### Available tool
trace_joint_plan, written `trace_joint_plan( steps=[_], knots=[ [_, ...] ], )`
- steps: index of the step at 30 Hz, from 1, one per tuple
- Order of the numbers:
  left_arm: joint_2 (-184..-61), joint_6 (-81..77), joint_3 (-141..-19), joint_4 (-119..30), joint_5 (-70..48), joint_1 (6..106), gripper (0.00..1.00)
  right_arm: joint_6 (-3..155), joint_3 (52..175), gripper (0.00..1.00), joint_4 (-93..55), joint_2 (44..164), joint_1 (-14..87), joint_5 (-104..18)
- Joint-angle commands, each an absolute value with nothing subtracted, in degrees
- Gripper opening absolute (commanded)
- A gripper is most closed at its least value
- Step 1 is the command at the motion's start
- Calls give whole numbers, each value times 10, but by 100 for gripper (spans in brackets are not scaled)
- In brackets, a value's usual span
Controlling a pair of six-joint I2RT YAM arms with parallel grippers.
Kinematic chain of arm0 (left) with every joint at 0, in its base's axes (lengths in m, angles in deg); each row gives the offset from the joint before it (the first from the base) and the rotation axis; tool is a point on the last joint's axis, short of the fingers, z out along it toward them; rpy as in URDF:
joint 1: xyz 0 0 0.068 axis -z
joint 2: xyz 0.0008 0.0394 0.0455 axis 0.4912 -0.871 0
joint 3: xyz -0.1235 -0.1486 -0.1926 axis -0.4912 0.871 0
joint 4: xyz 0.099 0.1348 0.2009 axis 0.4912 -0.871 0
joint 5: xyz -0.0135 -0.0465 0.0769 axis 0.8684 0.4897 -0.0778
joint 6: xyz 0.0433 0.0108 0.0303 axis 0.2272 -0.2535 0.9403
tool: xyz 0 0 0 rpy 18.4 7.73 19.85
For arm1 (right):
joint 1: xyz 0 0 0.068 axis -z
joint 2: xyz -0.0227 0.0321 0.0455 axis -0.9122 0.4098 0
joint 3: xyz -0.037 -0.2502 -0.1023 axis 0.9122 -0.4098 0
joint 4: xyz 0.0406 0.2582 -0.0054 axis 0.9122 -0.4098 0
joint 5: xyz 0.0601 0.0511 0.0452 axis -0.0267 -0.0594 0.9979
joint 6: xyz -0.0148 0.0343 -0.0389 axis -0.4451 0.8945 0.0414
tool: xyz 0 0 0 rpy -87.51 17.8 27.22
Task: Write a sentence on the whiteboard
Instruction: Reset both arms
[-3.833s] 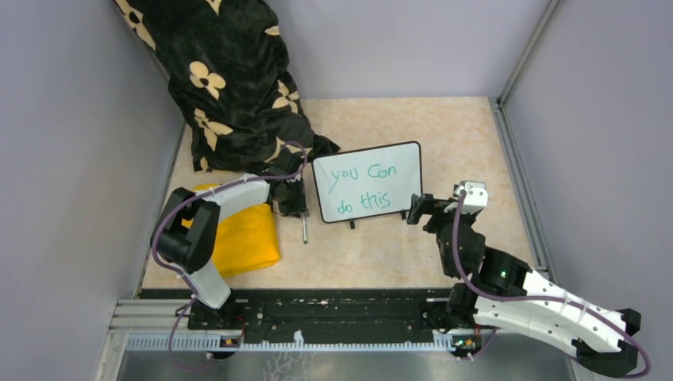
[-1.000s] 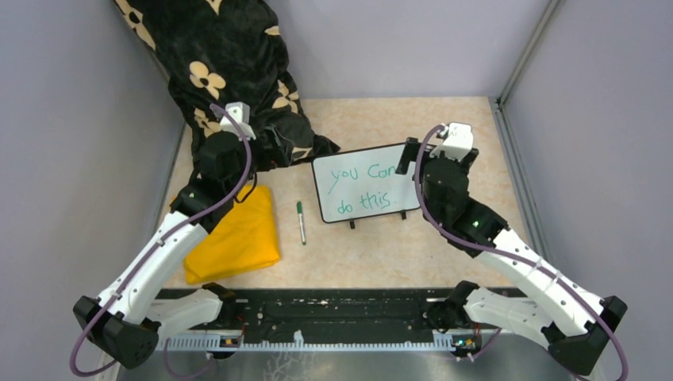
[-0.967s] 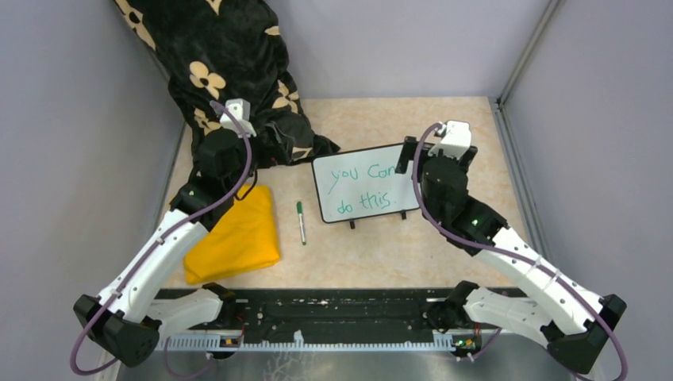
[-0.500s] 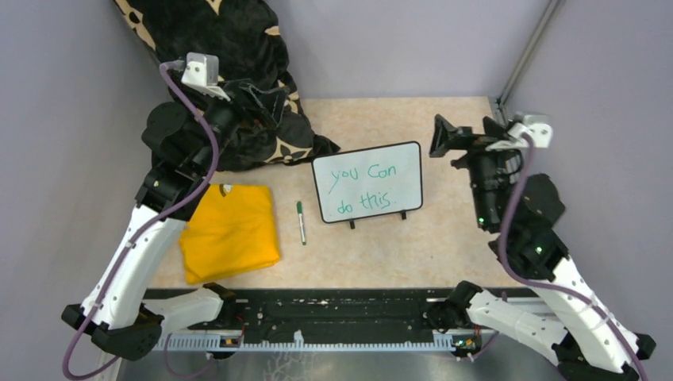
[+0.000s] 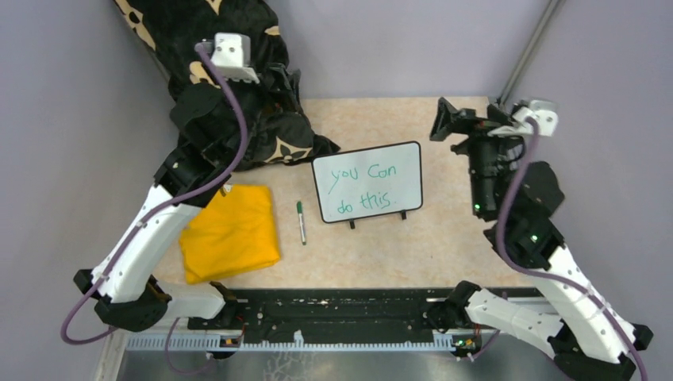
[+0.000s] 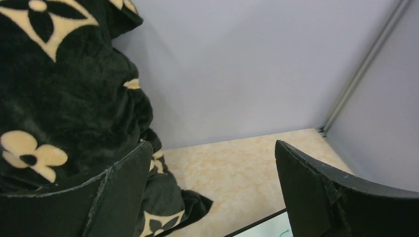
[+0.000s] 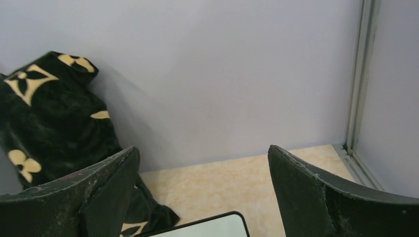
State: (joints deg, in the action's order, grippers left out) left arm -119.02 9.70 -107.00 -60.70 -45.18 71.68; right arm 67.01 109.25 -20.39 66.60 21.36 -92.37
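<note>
Standing near the middle of the table [image 5: 444, 238], the whiteboard [image 5: 367, 182] already carries the sentence [image 5: 363, 189] in green (two lines). Both claws hang high, jaws wide apart, holding nothing: the left claw [image 6: 211, 148] before the black blanket [image 5: 238, 87], the right claw [image 7: 202, 150] beyond the board's far right corner, seemingly the nearer, though height is hard to judge. The marker [image 5: 301, 221] lies left of the board, lengthwise near-to-far.
</note>
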Motion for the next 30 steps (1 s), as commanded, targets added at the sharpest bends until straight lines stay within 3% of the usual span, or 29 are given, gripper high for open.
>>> trace_joint_plan(
  steps=[1,10,23,30],
  knots=[
    [-1216,117,-1080,-628,-573,729,99,657,1112,99,-191,727,214,-1004],
    [-1188,46,-980,-606,-588,729,99,618,998,99,-62,674,215,-986],
    [-1243,-155,-1017,-742,-629,729,99,617,963,99,-83,644,215,-1016],
    [-1191,-122,-954,-671,-556,728,99,620,968,99,-98,635,214,-1017]
  ],
)
